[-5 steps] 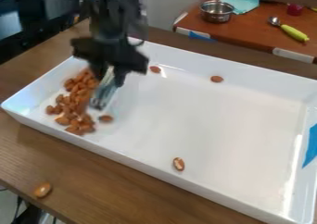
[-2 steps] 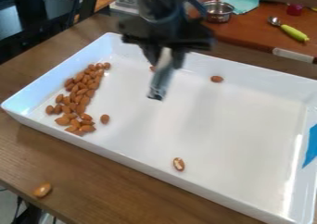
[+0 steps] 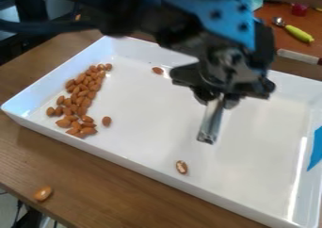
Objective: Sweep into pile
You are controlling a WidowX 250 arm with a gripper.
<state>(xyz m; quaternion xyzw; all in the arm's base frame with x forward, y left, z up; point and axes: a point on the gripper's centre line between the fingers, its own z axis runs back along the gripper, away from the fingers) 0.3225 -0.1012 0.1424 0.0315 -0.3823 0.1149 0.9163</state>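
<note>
Most of the almonds [image 3: 82, 91] lie in a loose band along the left end of the white tray [image 3: 125, 155], as my camera has it. I have the claw [image 3: 217, 99] pinched on a narrow silvery strip [image 3: 210, 123], over the right-of-middle part of the tray, its free end pointing down; I can't tell whether that end touches the floor. I judge the gathering well along, with strays left. The nearest stray almond [image 3: 181, 166] sits by the near edge, so I'd set the strip down on its right side, close to the wall, keep the end low and draw it left slowly. Too high and the strip rides over; too fast and the nut rolls. The far stray [image 3: 157, 70], by the far edge, wants the same care, and the close stray [image 3: 106, 121] only a nudge. One loose almond [image 3: 43, 193] is outside, on the bench [image 3: 94, 180], beyond a sweep inside the walls.
</note>
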